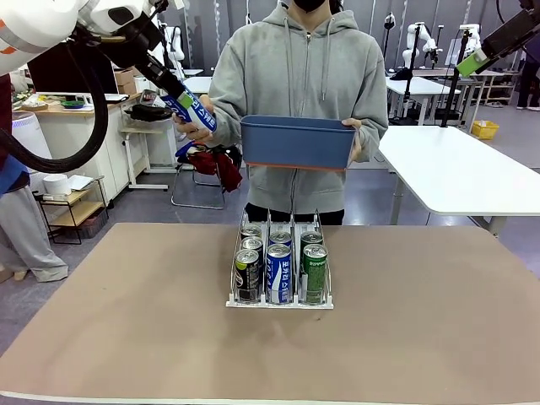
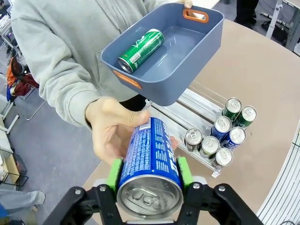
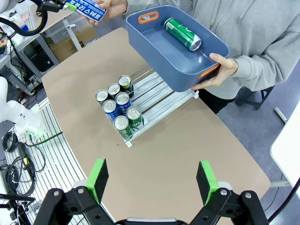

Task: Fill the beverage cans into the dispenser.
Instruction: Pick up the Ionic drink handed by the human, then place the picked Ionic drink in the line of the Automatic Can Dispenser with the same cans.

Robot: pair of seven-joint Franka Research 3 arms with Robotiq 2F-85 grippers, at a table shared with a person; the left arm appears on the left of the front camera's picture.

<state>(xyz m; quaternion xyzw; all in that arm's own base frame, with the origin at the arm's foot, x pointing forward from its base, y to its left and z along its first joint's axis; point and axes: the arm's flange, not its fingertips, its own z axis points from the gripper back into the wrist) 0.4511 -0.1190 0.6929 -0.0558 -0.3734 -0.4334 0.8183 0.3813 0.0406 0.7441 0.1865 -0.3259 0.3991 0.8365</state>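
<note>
Blue-and-white slim drink can [image 2: 152,150] aloft, clamped in the left end effector [image 2: 149,174] with the person's hand [image 2: 112,129] touching it, a handover I'd say, so next it must come down upright into the clear wire-lane dispenser [image 1: 279,305] on the brown surface [image 1: 422,321], right end effector [image 3: 153,176] hanging wide apart.

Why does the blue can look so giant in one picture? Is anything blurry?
Left wrist view: the blue can sits right by the wide lens, so it looks giant beside the cans in the dispenser; right wrist view: sharp, the bin clear; front view: even light, faint shadows, nothing blurry.
</note>
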